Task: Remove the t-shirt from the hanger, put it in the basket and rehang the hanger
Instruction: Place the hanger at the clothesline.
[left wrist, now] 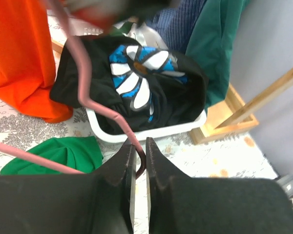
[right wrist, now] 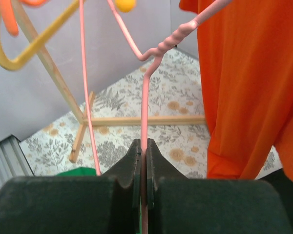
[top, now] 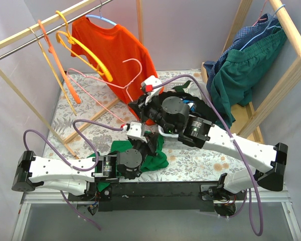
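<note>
A pink wire hanger hangs bare in the air between my two grippers. My right gripper is shut on its straight wire below the twisted neck. My left gripper is shut on a bent corner of the same hanger, the wire curving between the fingertips. A green t-shirt lies bunched on the flowered table under my left wrist, off the hanger's frame. It shows at the lower left in the left wrist view, with a pink wire crossing over it.
An orange t-shirt hangs on a blue hanger from the left rail, close behind my right gripper. Orange and yellow hangers hang beside it. A white basket holds dark clothes. The right wooden rack carries blue and green garments.
</note>
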`<state>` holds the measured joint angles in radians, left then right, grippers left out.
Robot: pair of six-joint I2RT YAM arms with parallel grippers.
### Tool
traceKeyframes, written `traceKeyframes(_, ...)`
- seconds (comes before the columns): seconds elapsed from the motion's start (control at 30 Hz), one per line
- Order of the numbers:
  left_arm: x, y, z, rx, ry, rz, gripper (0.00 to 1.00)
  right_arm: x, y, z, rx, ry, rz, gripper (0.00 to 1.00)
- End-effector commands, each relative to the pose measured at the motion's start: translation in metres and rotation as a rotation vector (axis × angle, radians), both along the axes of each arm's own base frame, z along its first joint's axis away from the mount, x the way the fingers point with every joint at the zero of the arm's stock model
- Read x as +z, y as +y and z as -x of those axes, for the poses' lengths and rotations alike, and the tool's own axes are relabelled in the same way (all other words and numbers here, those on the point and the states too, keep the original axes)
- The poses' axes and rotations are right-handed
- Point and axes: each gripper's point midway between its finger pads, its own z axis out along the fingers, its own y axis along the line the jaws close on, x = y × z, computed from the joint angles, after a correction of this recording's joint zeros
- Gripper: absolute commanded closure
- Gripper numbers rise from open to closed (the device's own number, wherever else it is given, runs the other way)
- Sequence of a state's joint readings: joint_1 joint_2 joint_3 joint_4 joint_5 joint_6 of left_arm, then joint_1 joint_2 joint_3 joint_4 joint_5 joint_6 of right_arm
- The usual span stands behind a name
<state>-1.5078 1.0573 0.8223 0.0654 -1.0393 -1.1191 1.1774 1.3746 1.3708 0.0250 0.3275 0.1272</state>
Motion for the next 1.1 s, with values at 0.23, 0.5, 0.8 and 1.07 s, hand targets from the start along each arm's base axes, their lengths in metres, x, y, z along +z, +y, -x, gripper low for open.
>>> traceKeyframes(0.23,0.030,-0.005,0.012,-0.059,-0.024,0.071,1.00,0.022,0.001,0.017,0.066,-0.008,-0.051,0.85)
traceKeyframes(0.5,0.039,-0.008,0.021,-0.065,-0.018,0.179,1.00,0.011,-0.001,0.018,0.066,0.002,0.011,0.51)
traceKeyframes(0.8,0.047,-0.002,0.029,-0.085,-0.022,0.226,1.00,0.021,-0.041,0.021,-0.001,-0.004,0.016,0.31)
traceKeyframes(1.07,0.063,-0.007,0.036,-0.138,-0.061,0.200,1.00,0.059,-0.115,0.034,-0.087,-0.079,-0.085,0.23)
